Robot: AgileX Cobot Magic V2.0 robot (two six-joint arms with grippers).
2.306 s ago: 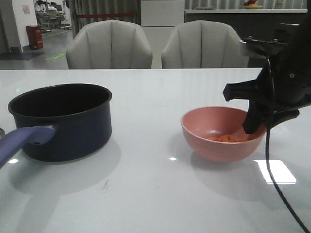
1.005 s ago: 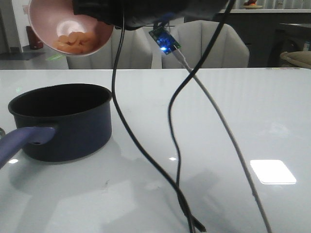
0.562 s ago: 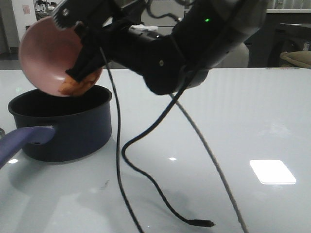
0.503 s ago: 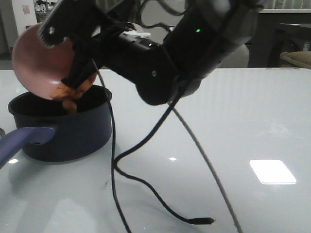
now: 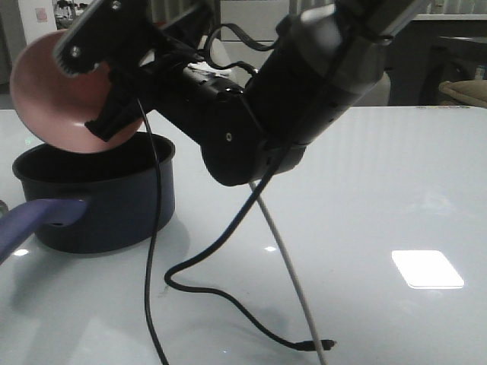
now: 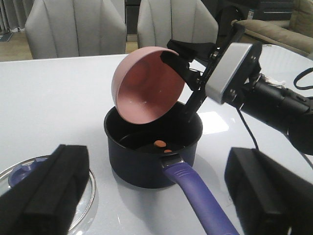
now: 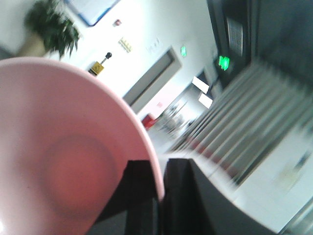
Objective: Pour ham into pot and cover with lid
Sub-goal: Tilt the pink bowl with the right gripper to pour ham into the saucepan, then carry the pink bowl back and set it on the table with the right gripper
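Pink bowl [image 6: 148,84] tipped nearly on edge over the pot [image 6: 151,149], mouth turned down toward the pot's black inside. Right pincer [image 6: 188,83] clamped on the bowl's rim, one finger inside and one outside; the right wrist view shows the same grip and a bowl interior that looks bare.

Ham [image 6: 160,143]: a few orange bits lie on the pot's floor. Rest of the floor is hidden behind the near wall, so count unknown. Nothing seen left in the bowl.

Pot stands upright on the tabletop [image 5: 396,190], its purple-blue handle [image 6: 195,205] pointing toward the left arm.

Left pincer [image 6: 156,205]: fingers spread wide, holding nothing, hanging near the pot's handle.

Lid [image 6: 58,183] lies flat on the tabletop beside the pot, on the left arm's side, knob up, partly hidden by a finger.

Progress, as judged: pour looks essentially finished. Left to do: set the bowl aside, pick up the lid, seat it on the pot.

Writing: none readable; wall signs in the right wrist view are too blurred.
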